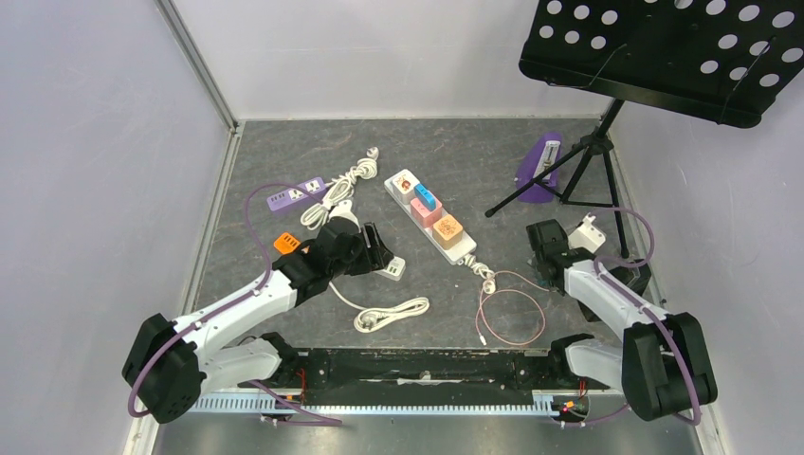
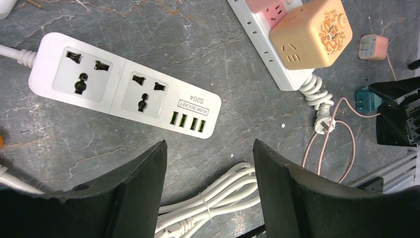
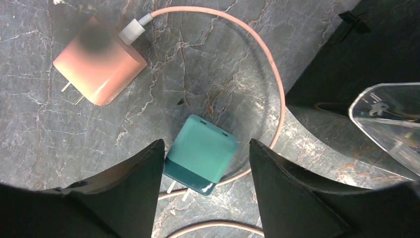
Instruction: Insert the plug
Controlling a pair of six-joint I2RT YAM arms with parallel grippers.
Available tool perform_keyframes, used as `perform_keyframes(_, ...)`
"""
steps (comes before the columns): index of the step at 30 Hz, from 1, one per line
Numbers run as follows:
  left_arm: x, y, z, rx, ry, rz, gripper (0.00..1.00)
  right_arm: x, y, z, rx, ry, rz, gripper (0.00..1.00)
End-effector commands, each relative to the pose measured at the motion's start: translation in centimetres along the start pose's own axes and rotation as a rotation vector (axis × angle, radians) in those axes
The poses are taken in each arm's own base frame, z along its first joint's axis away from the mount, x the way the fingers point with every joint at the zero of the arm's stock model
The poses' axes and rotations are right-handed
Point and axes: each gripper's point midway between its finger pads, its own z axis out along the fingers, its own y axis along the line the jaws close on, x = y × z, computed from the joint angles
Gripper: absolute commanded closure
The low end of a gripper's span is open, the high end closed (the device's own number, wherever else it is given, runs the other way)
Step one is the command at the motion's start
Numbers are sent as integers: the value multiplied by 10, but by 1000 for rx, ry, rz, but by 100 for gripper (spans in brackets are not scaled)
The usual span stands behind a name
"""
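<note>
Right pincer: spread, both fingers apart, pinching nothing.
Between its fingers: a teal plug lies flat on the grey stone-patterned table, its two metal prongs pointing back toward the wrist.
Contact: the plug's edge sits right against one black finger; whether they touch cannot be told. A strip of table shows between the plug and the other finger.
Ahead of the right pincer: a pink charger lies flat, well past the fingertips and off to one side, apart from the teal plug.
Pink cable: it runs from the charger's white connector, curves around the teal plug and passes under the plug's near corner.
Beside the right pincer: the rim of a clear plastic piece, out past one finger.
Left pincer: spread wide, holding nothing, hovering above the table.
Just ahead of its fingertips: a short white power strip with two sockets and four green USB ports, lying face up and not touched.
Under the left pincer: a bundled white cord, showing in the gap between the fingers.
Further ahead and to one side: a long white power strip carrying an orange cube adapter.
</note>
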Motion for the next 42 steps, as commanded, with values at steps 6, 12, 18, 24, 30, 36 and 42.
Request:
perform_keyframes(6,-20,-9,-8,10,-62,30,30,1,13,9,-35,-3,46,48)
perform_keyframes(12,-21,-16,-10,40,-49,34,30,-5,27,2,-123,-11,52,75)
perform_keyframes(18,-18,-37,-14,147,-19,46,30,-12,55,-21,-286,22,77,83)
perform_keyframes(24,-16,-60,-19,263,8,51,30,-14,77,-50,-455,78,116,85)
perform_keyframes(30,-16,-81,-20,362,18,5,30,-1,105,-91,-682,179,166,86)
perform_keyframes(36,-17,-115,-21,471,-15,-23,30,15,131,-144,-856,229,198,87)
perform_keyframes(42,-6,-146,-16,504,-100,56,30,24,149,-186,-955,284,236,87)
